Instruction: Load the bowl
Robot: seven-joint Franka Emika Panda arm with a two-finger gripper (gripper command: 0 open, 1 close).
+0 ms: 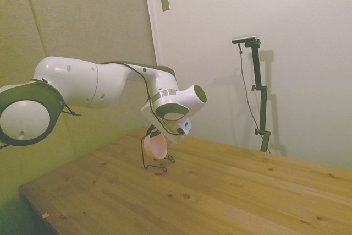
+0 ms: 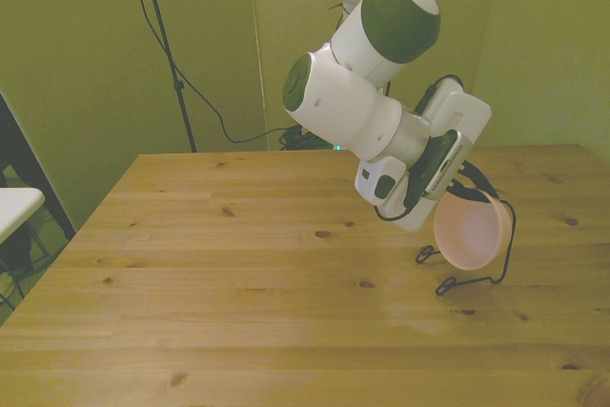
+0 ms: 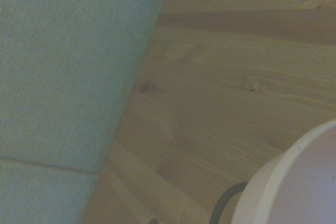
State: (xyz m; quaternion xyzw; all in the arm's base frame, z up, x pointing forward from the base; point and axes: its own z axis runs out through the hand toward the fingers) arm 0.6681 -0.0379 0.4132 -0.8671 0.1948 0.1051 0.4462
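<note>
The glossy white arm [image 1: 104, 83] has rounded segments, dark grey joint bands and a thin black cable [image 1: 142, 83].

The white arm [image 1: 99, 83] reaches low over the table — wrist bent downward, its hand [image 2: 457, 199] tilted sideways.

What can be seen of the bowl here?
The bowl is small, round, pale pink, smooth like plastic, shallow and plain-rimmed. It is held on edge just above the base of a black wire rack on the table, its hollow facing the front camera. The gripper holds its upper rim.
</note>
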